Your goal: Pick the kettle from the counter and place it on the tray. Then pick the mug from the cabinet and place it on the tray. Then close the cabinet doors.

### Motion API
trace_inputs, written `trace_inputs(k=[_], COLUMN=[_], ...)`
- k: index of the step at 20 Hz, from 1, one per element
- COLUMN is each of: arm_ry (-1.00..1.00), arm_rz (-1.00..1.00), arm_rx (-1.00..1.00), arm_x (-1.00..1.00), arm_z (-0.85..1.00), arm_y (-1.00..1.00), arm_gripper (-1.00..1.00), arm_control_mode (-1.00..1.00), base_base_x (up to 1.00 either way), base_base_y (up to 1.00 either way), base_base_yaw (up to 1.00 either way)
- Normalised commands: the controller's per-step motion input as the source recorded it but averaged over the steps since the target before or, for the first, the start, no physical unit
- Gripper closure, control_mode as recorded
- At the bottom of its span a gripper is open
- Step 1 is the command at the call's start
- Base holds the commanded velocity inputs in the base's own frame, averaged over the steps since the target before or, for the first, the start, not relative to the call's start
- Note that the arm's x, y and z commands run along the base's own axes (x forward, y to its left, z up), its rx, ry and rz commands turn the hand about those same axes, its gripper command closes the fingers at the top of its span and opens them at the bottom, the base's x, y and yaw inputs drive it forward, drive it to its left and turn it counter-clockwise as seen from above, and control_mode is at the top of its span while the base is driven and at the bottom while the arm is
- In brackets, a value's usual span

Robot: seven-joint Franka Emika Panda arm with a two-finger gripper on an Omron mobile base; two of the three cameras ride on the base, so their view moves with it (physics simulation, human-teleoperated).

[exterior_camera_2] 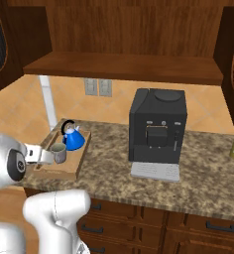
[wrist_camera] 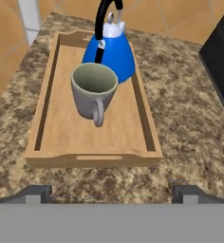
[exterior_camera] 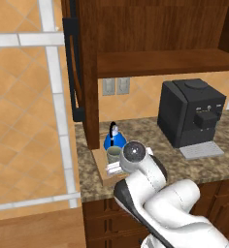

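Gripper [wrist_camera: 112, 193] spread wide and empty at frame bottom, just short of tray [wrist_camera: 92, 160] on speckled surface [wrist_camera: 180, 123]. Mug [wrist_camera: 93, 92] upright at tray's centre, kettle [wrist_camera: 109, 50] right behind, toward upper middle.

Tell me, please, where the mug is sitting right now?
The mug stands upright on the tray, just in front of the kettle in the hand view, at the counter's left end.

Even bright rendered light, faint soft shadows, no glare, slight pixelation.
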Motion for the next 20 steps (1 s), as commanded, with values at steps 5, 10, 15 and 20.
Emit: trace_inputs(k=[5, 10, 15, 20], arm_ry=[-0.1, -0.15, -0.18, -0.14], arm_rz=[-0.08, -0.1, -0.07, -0.08], arm_rx=[-0.11, -0.17, -0.16, -0.13], arm_x=[-0.39, -0.38, -0.22, -0.06], arm_z=[0.06, 0.0, 0.23, 0.36], arm_y=[0.13, 0.25, 0.33, 0.41], arm_gripper=[-1.0, -1.0, -1.0, -1.0], arm_control_mode=[-1.0, -1.0, -1.0, -1.0], base_base_x=[0.0, 0.0, 0.0, 0.0], base_base_y=[0.0, 0.0, 0.0, 0.0], base_base_yaw=[0.0, 0.0, 0.0, 0.0])
